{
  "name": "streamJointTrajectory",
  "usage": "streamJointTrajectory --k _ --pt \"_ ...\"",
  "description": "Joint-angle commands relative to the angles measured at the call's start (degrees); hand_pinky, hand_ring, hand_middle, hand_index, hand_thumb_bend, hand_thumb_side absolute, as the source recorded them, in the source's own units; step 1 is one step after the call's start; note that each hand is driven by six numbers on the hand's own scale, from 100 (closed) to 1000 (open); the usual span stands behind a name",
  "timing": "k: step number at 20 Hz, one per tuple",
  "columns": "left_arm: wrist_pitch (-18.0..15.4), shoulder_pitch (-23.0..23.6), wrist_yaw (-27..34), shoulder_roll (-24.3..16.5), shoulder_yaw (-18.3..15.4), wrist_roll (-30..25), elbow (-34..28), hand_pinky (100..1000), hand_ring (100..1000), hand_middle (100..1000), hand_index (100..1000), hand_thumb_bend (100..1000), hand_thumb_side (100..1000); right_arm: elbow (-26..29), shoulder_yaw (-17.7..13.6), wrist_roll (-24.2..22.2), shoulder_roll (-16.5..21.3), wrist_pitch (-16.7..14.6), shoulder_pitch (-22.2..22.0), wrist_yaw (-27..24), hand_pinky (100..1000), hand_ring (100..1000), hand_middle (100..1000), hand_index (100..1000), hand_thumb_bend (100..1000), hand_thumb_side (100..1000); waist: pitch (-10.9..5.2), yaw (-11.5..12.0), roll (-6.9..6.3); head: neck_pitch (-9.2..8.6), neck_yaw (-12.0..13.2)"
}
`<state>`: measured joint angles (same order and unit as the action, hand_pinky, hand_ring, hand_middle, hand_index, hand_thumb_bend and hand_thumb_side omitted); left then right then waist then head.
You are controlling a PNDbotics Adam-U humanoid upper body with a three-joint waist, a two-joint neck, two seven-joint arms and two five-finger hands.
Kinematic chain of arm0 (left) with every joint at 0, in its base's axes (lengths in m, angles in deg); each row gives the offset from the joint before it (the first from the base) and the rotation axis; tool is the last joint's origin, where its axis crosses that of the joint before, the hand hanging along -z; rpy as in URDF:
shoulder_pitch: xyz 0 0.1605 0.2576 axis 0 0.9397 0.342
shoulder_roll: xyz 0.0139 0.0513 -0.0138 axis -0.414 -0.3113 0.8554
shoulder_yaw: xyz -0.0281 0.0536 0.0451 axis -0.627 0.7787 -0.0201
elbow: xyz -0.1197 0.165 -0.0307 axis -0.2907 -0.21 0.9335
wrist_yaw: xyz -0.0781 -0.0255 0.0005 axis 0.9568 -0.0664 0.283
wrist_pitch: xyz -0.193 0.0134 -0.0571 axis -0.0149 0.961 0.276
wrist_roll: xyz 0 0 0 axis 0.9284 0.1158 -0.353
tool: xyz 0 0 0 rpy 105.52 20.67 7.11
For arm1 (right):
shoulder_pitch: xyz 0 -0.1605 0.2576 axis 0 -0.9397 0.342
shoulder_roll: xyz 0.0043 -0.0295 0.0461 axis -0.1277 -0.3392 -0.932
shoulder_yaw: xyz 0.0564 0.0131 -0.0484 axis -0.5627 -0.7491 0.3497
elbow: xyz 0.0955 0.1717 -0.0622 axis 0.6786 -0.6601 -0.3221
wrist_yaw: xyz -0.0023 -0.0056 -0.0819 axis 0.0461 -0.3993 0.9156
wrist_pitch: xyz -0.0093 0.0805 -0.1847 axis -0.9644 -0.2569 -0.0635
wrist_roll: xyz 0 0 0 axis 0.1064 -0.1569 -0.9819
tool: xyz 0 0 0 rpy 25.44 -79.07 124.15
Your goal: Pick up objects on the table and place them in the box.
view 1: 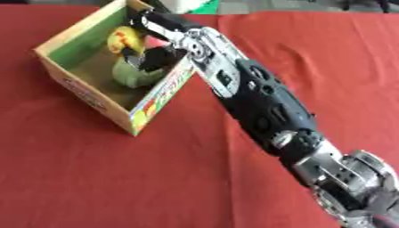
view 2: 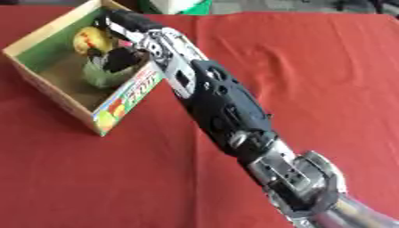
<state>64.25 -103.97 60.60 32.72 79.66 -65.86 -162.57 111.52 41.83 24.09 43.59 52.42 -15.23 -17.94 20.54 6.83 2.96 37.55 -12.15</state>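
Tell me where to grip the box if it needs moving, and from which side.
Take the box by its near right wall, the printed one, pinching over the top rim from above. That edge faces open red cloth. The right hand already reaches inside over the green object with the yellow object between its fingers, so avoid the interior.

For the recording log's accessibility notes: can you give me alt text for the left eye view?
The right robot hand reaches over the near wall into an open cardboard box on a red tablecloth, its fingers down beside a green rounded object. A yellow rounded object is between the hand's fingers. The black and silver arm runs in from the lower right.
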Motion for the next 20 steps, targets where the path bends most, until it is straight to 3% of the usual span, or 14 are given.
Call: streamJointTrajectory --k 1,3,4,5,10,13,16,20 --pt "0.22 -0.75 -0.03 -0.98 -0.17 0.01 -0.93 617 768 768 831 387 1000 0.35 -1.22 -0.98 0.92 -1.62 2.04 0.95 834 1000 878 925 100 784 -1.28 0.09 -0.38 0.0 0.29" --pt "0.26 -0.66 -0.04 -1.0 -0.22 0.05 -0.93 617 769 768 831 387 1000 0.52 -1.62 -1.21 1.26 -1.98 2.21 1.61 859 1000 928 968 100 963 -1.36 0.03 -0.42 -0.03 0.39" --pt "0.28 -0.62 -0.04 -1.01 -0.23 0.05 -0.93 617 769 768 831 386 1000 0.63 -1.74 -1.34 1.43 -2.17 2.28 2.0 873 1000 951 986 100 1000 -1.4 0.01 -0.44 -0.05 0.4" --pt "0.3 -0.58 -0.04 -1.0 -0.22 0.04 -0.93 617 769 768 831 386 1000 0.76 -1.81 -1.47 1.58 -2.39 2.36 2.48 888 1000 974 1000 100 1000 -1.43 -0.02 -0.46 -0.08 0.38" --pt "0.37 -0.41 -0.12 -0.95 -0.2 0.0 -0.93 617 769 768 830 386 1000 1.78 -2.23 -1.05 2.23 -3.61 2.6 5.0 935 1000 1000 1000 267 1000 -1.64 -0.1 -0.59 -0.08 0.45" --pt "0.38 -0.31 -0.13 -0.93 -0.19 0.01 -0.93 616 768 767 830 386 1000 2.59 -2.37 -0.41 2.74 -4.23 2.68 6.21 943 1000 1000 1000 288 992 -1.74 -0.17 -0.67 -0.14 0.52" --pt "0.46 -0.02 -0.15 -1.01 -0.24 0.04 -0.93 616 768 767 830 384 1000 4.33 -2.56 0.13 3.89 -4.75 2.76 5.69 957 1000 1000 1000 312 983 -1.9 -0.42 -0.79 -0.01 0.81" --pt "0.59 0.65 -0.24 -1.35 -0.46 0.32 -0.93 616 768 765 830 387 1000 10.37 -2.37 1.1 7.9 -5.26 2.31 3.26 990 1000 1000 1000 443 1000 -2.25 -1.11 -0.77 0.09 1.61"
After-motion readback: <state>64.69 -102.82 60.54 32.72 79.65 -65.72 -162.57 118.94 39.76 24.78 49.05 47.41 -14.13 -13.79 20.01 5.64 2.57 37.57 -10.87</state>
